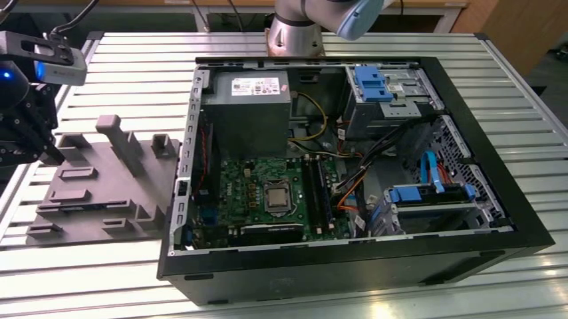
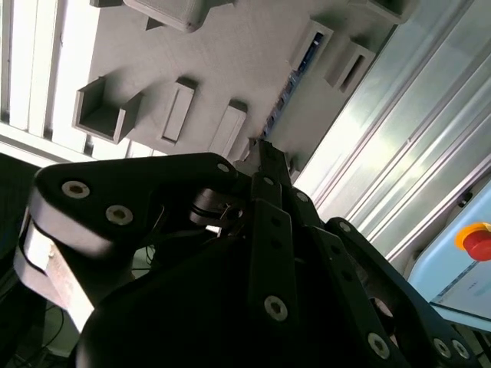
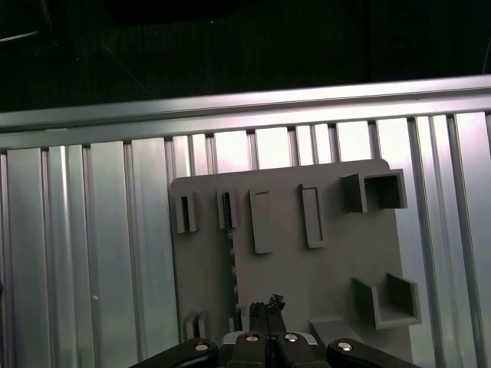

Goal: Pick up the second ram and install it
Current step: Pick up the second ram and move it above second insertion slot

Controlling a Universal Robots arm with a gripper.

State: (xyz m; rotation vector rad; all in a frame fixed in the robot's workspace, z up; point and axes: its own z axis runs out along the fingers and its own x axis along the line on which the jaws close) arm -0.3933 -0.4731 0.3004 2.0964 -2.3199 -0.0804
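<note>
**Second ram.** The second ram (image 3: 232, 261) stands on its long edge in the grey tray (image 3: 322, 268). It shows as a thin, dark, straight strip running out from a narrow slot, with a finely toothed edge. In the second wrist view the same stick (image 2: 290, 84) is a dark sliver with a bluish glint, lying between two rectangular pockets of the tray (image 2: 230, 54). It is not held.

**Gripper.** The gripper (image 3: 270, 305) is matt black, built of bolted linkage bars. Its jaws are together, tips meeting with nothing between them. The tips sit over the tray just beside the ram's near end. In the second wrist view the bars taper to a single point (image 2: 265, 149).

**Tray.** Dull grey plastic with a faintly grained surface, carrying raised rectangular pockets, open-sided boxes and upright posts (image 1: 89, 193).

**Surroundings.** The tray rests on a table (image 1: 133, 60) of ribbed, reflective aluminium slats. At the exterior view's right of it lies an open black computer case (image 1: 355, 266). Inside are a green motherboard (image 1: 244, 183) with a square silver chip (image 1: 277, 197), a grey metal power supply (image 1: 253, 113) and blue plastic brackets (image 1: 371, 83). The arm's black wrist assembly (image 1: 20, 113) hangs at the tray's far side from the case.
</note>
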